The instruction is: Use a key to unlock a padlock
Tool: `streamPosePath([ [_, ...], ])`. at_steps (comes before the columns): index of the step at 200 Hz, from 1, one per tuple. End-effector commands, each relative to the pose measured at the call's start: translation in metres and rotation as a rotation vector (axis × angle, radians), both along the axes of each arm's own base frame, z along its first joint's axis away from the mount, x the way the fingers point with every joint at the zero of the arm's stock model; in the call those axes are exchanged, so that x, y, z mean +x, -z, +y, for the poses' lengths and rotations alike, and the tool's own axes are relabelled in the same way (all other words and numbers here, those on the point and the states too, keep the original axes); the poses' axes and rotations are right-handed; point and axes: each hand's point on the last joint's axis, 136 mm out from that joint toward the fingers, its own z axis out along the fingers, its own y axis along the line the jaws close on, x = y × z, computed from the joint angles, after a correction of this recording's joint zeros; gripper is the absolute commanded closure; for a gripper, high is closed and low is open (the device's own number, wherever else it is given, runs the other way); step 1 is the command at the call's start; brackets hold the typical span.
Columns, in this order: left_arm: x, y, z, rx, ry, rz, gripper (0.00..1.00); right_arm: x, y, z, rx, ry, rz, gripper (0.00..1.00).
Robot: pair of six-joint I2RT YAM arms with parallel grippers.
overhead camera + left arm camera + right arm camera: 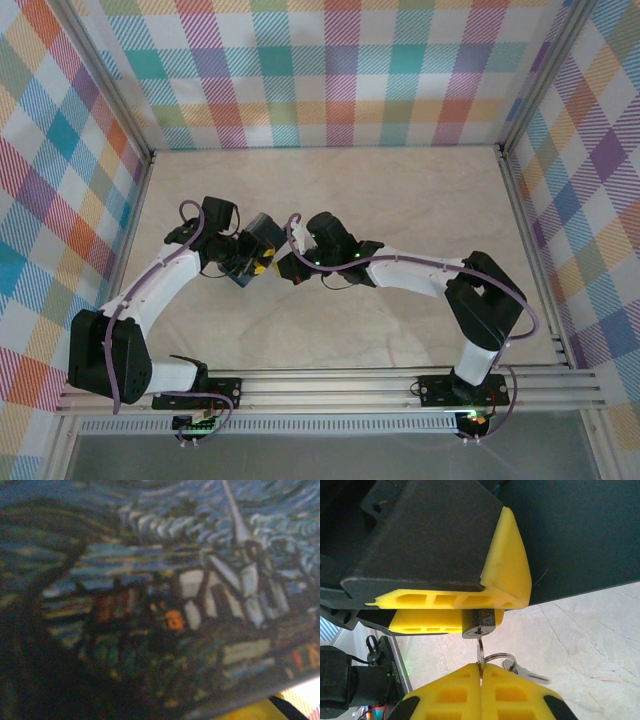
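Note:
The small dark padlock (pixel 479 623) sits clamped between the yellow fingers (pixel 506 565) of my left gripper (pixel 256 265), keyhole facing my right gripper; its shackle is hidden behind the fingers. The thin key (pixel 480 652) stands with its tip in the keyhole. My right gripper (pixel 481 666) is shut on the key's head. In the top view, my right gripper (pixel 284 266) meets the left one tip to tip at mid table. The dark blue swirl-patterned box (pixel 160 580) lies very close to the left wrist camera and touches the left gripper in the top view, box (pixel 264 232).
A key ring (pixel 499 658) with a second key (pixel 527 672) hangs from the held key, above the pale marble-look table (pixel 590 640). Plaid walls (pixel 330 70) enclose the table on three sides. A metal rail (pixel 330 385) runs along the near edge.

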Motion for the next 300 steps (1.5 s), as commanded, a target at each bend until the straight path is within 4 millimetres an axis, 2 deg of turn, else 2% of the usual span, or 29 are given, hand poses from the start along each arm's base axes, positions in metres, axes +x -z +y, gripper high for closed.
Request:
streamPosePath([
  [1,-0.001,-0.017,-0.010,-0.058,0.027,-0.055,0.88,0.009,-0.017,0.015,0.068,-0.014,-0.025,0.98],
  [27,-0.003,-0.014,-0.014,-0.073,0.030,-0.041,0.88,0.012,-0.023,0.020,0.084,-0.013,-0.031,0.99],
  [44,-0.004,-0.010,-0.008,-0.035,0.018,-0.029,0.88,0.012,-0.023,0.016,0.064,-0.012,-0.044,0.96],
  [75,0.000,-0.006,-0.003,-0.008,-0.001,-0.007,0.88,0.008,-0.015,-0.021,-0.077,0.009,-0.150,0.80],
  [89,0.001,-0.006,-0.002,0.006,0.011,0.003,0.88,0.004,-0.007,-0.043,-0.172,-0.012,-0.234,0.77],
  [108,0.003,-0.006,-0.004,0.020,0.038,0.025,0.87,-0.002,-0.004,-0.062,-0.253,-0.087,-0.375,0.73],
  [134,0.002,-0.004,-0.010,0.030,0.082,0.065,0.87,0.011,-0.005,-0.076,-0.337,-0.122,-0.607,0.71],
  [157,0.001,-0.009,-0.012,0.048,0.103,0.077,0.87,0.006,-0.005,-0.067,-0.324,-0.238,-0.832,0.68],
  [176,0.001,-0.014,-0.015,0.067,0.126,0.088,0.86,0.009,-0.009,-0.059,-0.321,-0.247,-0.992,0.60],
  [199,0.000,-0.017,-0.019,0.084,0.146,0.099,0.85,0.016,-0.014,-0.052,-0.347,-0.239,-1.141,0.59],
  [221,-0.002,-0.016,-0.021,0.106,0.153,0.114,0.85,0.014,-0.021,-0.041,-0.363,-0.235,-1.290,0.63],
  [253,-0.003,-0.014,-0.022,0.110,0.147,0.127,0.85,0.009,-0.027,-0.031,-0.349,-0.238,-1.357,0.64],
  [300,-0.002,-0.014,-0.025,0.100,0.144,0.124,0.85,0.005,-0.018,-0.020,-0.364,-0.279,-1.370,0.67],
])
